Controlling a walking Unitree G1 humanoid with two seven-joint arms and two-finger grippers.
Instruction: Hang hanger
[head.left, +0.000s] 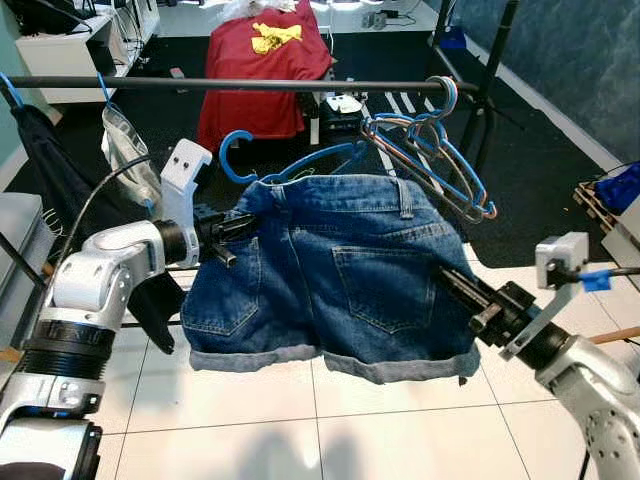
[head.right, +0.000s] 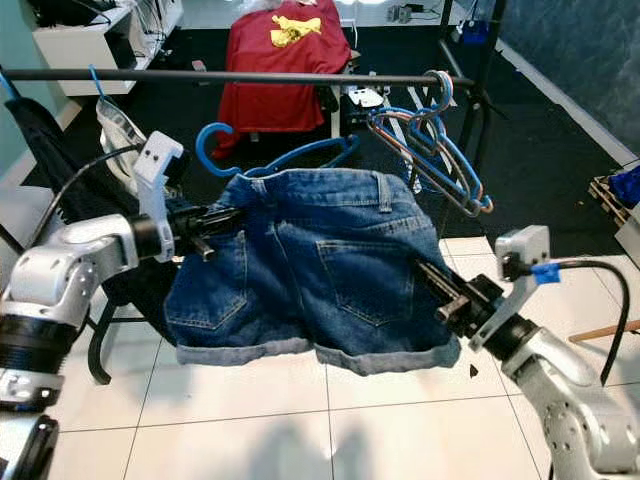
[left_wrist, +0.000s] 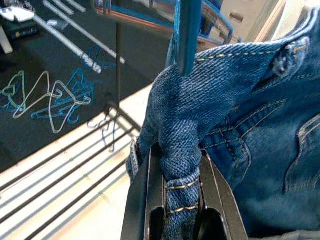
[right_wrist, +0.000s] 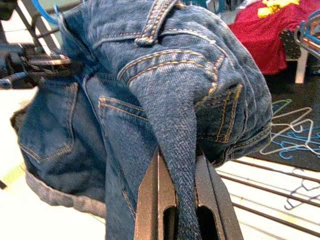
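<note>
Denim shorts (head.left: 340, 280) on blue hanger (head.left: 300, 160), pinched both sides.

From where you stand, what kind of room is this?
Probably a lab or test space staged as a laundry area: a black metal clothes rail carrying empty blue wire hangers, spare hangers scattered on the dark carpet, and white desks with cables behind.

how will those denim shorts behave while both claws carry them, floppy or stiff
Probably floppy: the denim shorts bunch where the left claw and right claw pinch them. Likely heavyish, sagging between the grips. They may slide on the blue hanger.
</note>
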